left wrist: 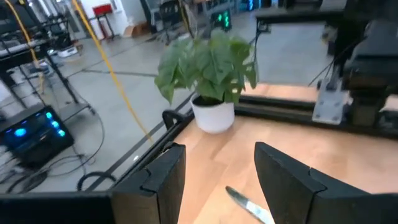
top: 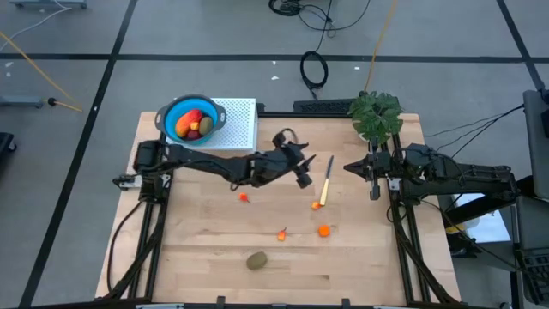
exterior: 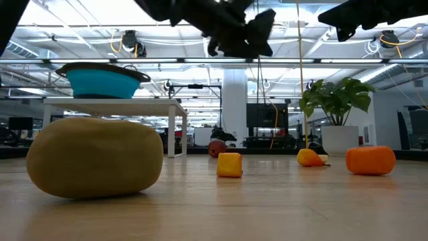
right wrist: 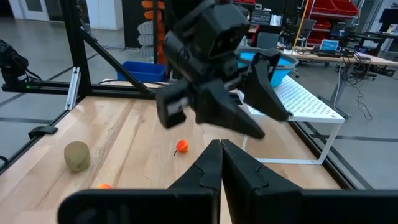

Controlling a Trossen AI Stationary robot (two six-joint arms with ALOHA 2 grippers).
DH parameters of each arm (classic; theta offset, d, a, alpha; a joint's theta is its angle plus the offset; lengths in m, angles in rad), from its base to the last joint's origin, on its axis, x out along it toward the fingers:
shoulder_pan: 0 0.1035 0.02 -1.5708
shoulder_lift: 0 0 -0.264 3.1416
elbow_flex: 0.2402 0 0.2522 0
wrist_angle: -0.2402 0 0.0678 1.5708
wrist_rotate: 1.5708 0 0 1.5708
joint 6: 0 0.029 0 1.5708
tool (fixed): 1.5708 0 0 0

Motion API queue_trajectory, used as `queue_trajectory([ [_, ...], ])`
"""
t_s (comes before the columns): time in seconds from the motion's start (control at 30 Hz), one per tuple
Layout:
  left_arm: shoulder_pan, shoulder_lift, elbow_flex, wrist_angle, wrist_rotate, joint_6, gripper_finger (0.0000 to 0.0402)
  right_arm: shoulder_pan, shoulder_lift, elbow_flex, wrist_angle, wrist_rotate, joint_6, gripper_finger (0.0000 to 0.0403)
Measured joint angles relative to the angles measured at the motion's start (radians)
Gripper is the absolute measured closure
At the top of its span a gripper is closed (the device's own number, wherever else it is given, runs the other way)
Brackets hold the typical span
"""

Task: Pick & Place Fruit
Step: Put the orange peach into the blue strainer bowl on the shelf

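Note:
The brown-green oval [top: 256,260] [exterior: 93,157] lies near the table's near edge. Small orange bits [top: 323,230] [top: 281,233] [top: 244,197] are scattered mid-table. A blue bowl [top: 214,113] on a white perforated stand [top: 242,120] holds the red-orange piece [top: 193,119] and other fruit. My left gripper [top: 306,172] [left wrist: 221,186] hovers open above mid-table, beside the yellow-handled knife [top: 326,184], holding nothing. My right gripper [top: 348,166] [right wrist: 221,165] is shut and empty, raised at the table's right side, pointing toward the left gripper.
A potted plant [top: 375,114] [left wrist: 208,74] stands at the far right corner. The knife's blade [left wrist: 249,205] shows between the left fingers, on the table below them. The bowl's stand takes up the far left. Bare wood lies between the scattered pieces.

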Motion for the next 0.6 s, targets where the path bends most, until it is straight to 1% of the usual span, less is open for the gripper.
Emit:
queue_trajectory([
  [0.13, 0.010, 0.061, 0.126, -0.178, -0.052, -0.008, 0.0211, 0.000, 0.000, 0.000, -0.002, 0.000, 0.000, 0.0403],
  [0.2, 0.019, 0.086, 0.166, -0.253, -0.077, -0.034, 0.0211, 0.000, 0.000, 0.000, -0.003, 0.000, 0.002, 0.0403],
  [0.27, 0.033, 0.104, 0.189, -0.294, -0.078, -0.076, 0.0211, 0.000, 0.000, 0.000, -0.006, -0.003, 0.003, 0.0403],
  [0.4, 0.065, 0.122, 0.195, -0.310, -0.079, -0.139, 0.0211, 0.001, 0.000, 0.000, -0.007, -0.003, 0.003, 0.0403],
  [0.6, 0.105, 0.123, 0.196, -0.312, -0.069, -0.141, 0.0211, 0.001, 0.000, 0.000, -0.007, -0.003, 0.003, 0.0403],
])
